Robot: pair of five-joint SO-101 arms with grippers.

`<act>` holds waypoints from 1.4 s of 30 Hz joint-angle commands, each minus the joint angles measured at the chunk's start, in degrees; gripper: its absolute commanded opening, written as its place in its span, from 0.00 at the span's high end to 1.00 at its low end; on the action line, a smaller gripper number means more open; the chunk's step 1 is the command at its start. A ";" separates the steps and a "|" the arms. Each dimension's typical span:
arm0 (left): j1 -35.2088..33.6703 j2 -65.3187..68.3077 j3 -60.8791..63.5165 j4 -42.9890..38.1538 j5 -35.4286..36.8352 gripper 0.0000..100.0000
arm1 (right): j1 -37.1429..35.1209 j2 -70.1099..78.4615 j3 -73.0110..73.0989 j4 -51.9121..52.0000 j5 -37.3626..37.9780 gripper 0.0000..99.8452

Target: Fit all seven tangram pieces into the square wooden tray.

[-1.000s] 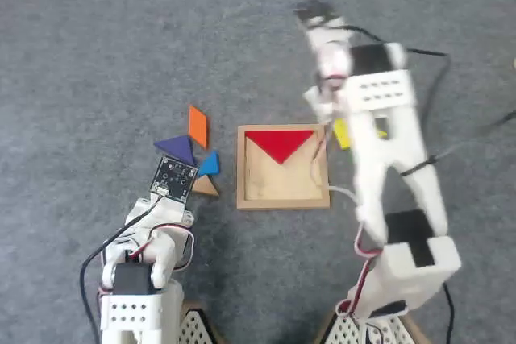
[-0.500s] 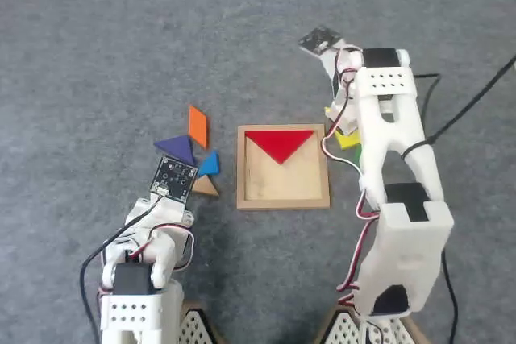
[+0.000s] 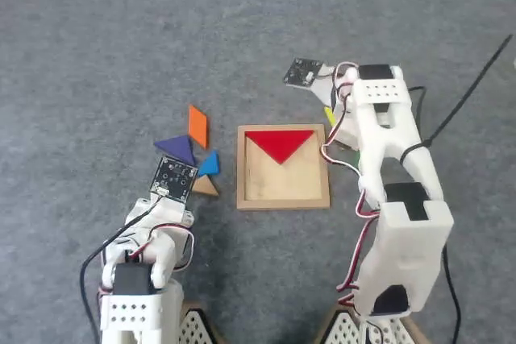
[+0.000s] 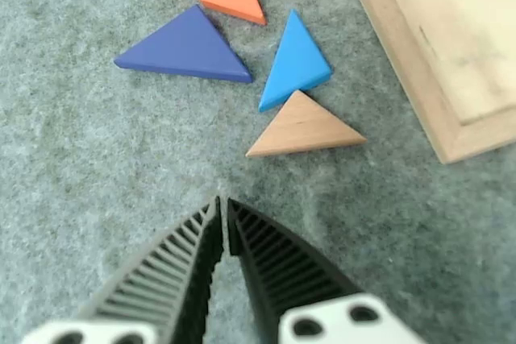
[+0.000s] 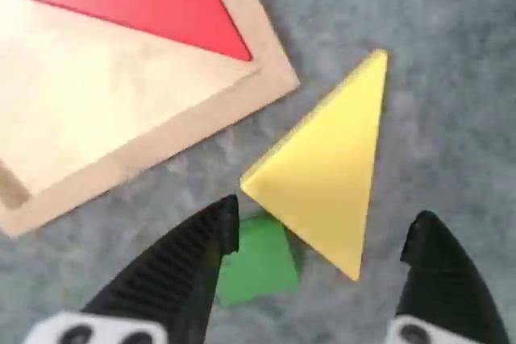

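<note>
The square wooden tray (image 3: 282, 198) lies mid-table with a red triangle (image 3: 280, 144) in its far part. Left of it are an orange parallelogram (image 3: 197, 125), a dark blue triangle (image 3: 177, 148), a light blue triangle (image 3: 210, 163) and a wood-coloured triangle (image 3: 205, 186). My left gripper (image 4: 223, 207) is shut and empty, just short of the wood-coloured triangle (image 4: 305, 128). My right gripper (image 5: 322, 227) is open above the yellow triangle (image 5: 326, 167), one finger (image 5: 208, 239) on each side. A green piece (image 5: 258, 263) lies against the yellow one, beside the tray's rim (image 5: 161, 147).
Grey carpet covers the whole table. The right arm (image 3: 387, 142) stretches along the tray's right side and hides most of the yellow and green pieces from above. The left arm (image 3: 149, 255) stays near the front edge. Open carpet lies beyond the tray.
The right arm has drawn back from the far side and swung its wrist left, settling over the yellow triangle beside the tray. The left arm and all pieces stayed put.
</note>
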 commanded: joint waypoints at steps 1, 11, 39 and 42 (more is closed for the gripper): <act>-0.18 -0.97 -0.40 0.26 0.09 0.99 | -0.13 -0.40 1.14 -4.79 1.05 0.67; -0.18 -0.97 -0.40 0.26 0.09 0.99 | -0.75 6.29 -1.76 -5.05 -0.62 0.60; -0.18 -0.97 -0.40 0.26 0.09 0.99 | 2.24 11.56 -27.43 15.43 -11.52 0.87; -0.18 -0.97 -0.40 0.26 0.09 0.99 | 0.75 11.56 -34.73 21.14 -13.54 0.87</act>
